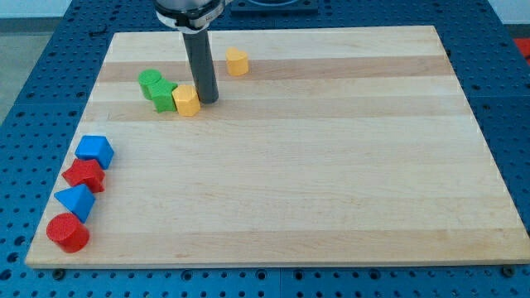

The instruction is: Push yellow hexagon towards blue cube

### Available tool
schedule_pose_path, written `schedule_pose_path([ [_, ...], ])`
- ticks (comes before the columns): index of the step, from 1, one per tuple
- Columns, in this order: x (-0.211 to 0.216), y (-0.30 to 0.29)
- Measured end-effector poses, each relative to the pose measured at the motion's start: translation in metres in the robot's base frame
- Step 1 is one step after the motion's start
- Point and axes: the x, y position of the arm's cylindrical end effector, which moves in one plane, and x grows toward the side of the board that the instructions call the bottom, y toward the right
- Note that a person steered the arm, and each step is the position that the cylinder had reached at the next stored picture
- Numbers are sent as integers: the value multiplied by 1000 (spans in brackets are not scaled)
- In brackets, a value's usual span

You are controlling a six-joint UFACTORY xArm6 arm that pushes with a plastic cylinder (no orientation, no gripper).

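The yellow hexagon (187, 100) lies on the wooden board (331, 165) in the upper left part of the view. My tip (208, 101) stands right against the hexagon's right side. The hexagon's left side touches a green block (164, 97). The blue cube (95, 151) lies near the board's left edge, below and to the left of the hexagon, well apart from it.
A second green block (151, 81) sits just up-left of the first. Another yellow block (237, 61) lies up-right of my tip. Below the blue cube, along the left edge, are a red block (84, 175), a blue triangular block (75, 201) and a red cylinder (67, 233).
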Motion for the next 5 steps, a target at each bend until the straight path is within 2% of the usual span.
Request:
schedule_pose_path([
  [5,33,-52],
])
